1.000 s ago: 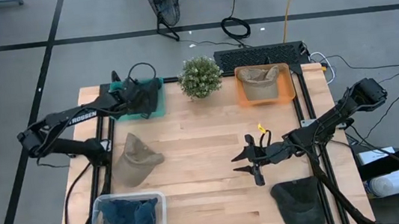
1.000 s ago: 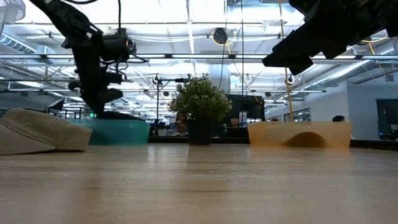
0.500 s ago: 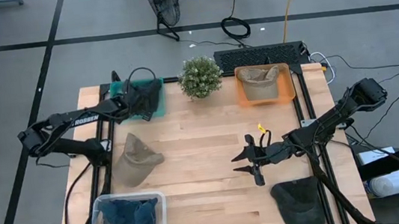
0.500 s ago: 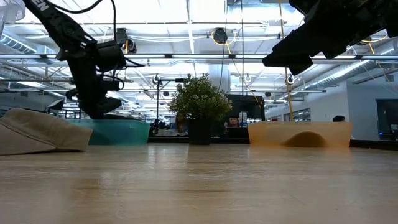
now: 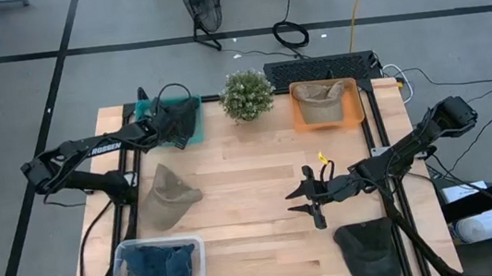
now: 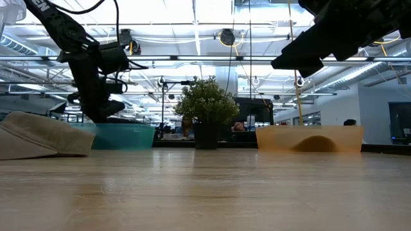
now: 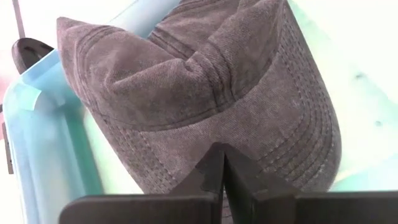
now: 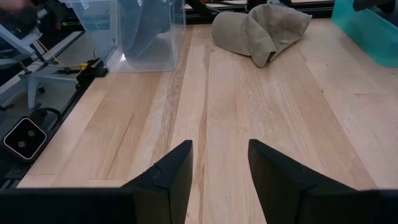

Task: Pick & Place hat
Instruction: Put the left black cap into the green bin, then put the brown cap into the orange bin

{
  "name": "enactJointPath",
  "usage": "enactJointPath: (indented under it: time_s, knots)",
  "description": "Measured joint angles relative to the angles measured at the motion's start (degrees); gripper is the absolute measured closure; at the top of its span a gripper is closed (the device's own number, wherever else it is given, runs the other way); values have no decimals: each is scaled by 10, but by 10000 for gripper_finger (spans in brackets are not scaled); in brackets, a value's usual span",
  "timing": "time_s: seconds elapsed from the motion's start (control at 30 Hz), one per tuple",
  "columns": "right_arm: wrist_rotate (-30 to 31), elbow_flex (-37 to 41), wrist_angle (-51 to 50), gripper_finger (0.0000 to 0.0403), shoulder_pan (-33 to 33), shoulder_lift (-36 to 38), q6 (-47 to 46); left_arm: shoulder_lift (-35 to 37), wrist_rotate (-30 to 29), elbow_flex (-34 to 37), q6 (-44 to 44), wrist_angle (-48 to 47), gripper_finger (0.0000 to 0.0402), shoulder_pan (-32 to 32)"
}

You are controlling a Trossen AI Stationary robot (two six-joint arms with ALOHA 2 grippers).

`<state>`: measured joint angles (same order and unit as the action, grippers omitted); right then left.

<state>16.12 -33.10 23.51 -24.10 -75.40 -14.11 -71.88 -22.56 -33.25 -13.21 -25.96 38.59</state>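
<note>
Fingers of the left gripper pinch the dark hat in the teal bin at upper left — best set it down and let go — while the right gripper waits with fingers apart, mid-frame.

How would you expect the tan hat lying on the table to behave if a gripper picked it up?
The tan hat would probably flop: its crown already lies creased and collapsed in the right wrist view. It looks like soft cloth, so likely light and unlikely to roll. The brim may hold some shape.
</note>
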Motion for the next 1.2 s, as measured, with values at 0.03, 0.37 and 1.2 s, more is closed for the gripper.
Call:
enactJointPath:
  time_s: [0.03, 0.37, 1.2]
  knots:
    - [0, 0, -2, 259, 0, 0, 0, 6, 6, -3, 4, -7, 392, -1]
    - [-10, 0, -10, 259, 0, 0, 12, 146, 71, -68, 16, -158, 392, -53]
    - [35, 0, -25, 273, -36, 40, 40, 267, 118, -56, 21, 5, 392, -469]
